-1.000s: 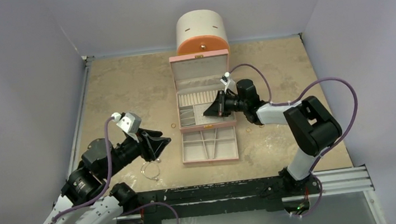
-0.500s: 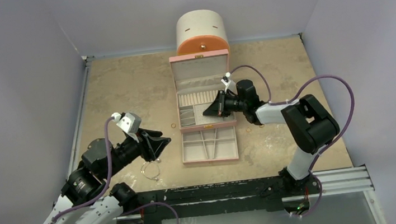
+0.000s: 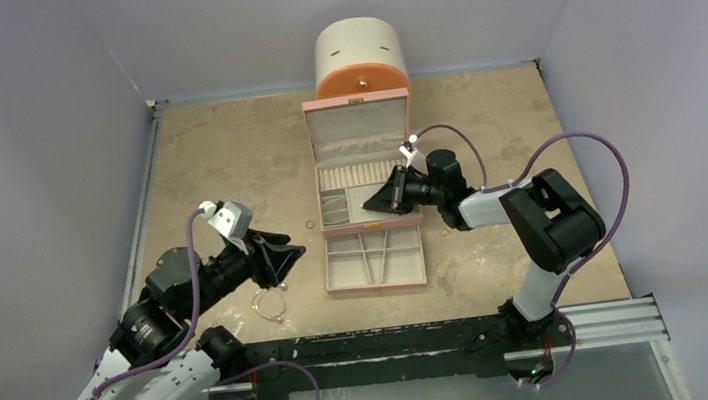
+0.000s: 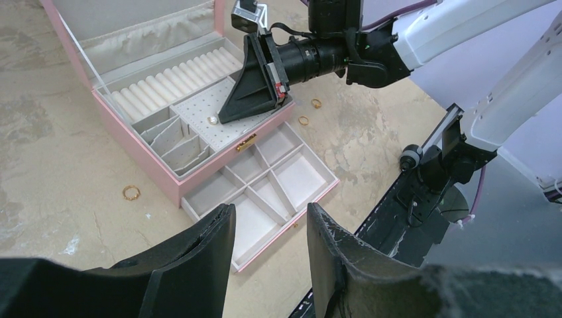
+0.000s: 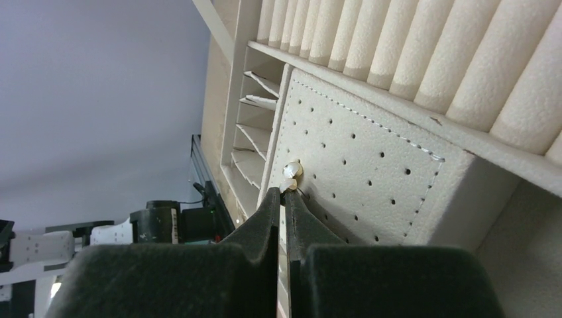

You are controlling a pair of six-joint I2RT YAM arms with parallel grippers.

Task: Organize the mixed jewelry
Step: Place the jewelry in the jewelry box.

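A tan table (image 3: 224, 154) fills the overhead view. At its centre sits the open pink jewelry box (image 3: 357, 114) with its lower drawer pulled out, and the round cream-and-orange cabinet (image 3: 359, 58) stands just behind it at top centre. At lower left the left gripper (image 3: 290, 251) hangs over the table, its jaws parted and holding nothing. The right gripper (image 3: 367, 201) reaches into the box's middle tray with its jaws clenched. A wire bangle (image 3: 269, 304) lies below the left gripper. One coppery ring (image 3: 310, 224) lies left of the box and two gold rings (image 4: 316, 103) lie right of it. A pale stud (image 5: 289, 177) rests on the perforated panel against the right fingertips (image 5: 270, 199); whether they pinch it, I cannot tell.
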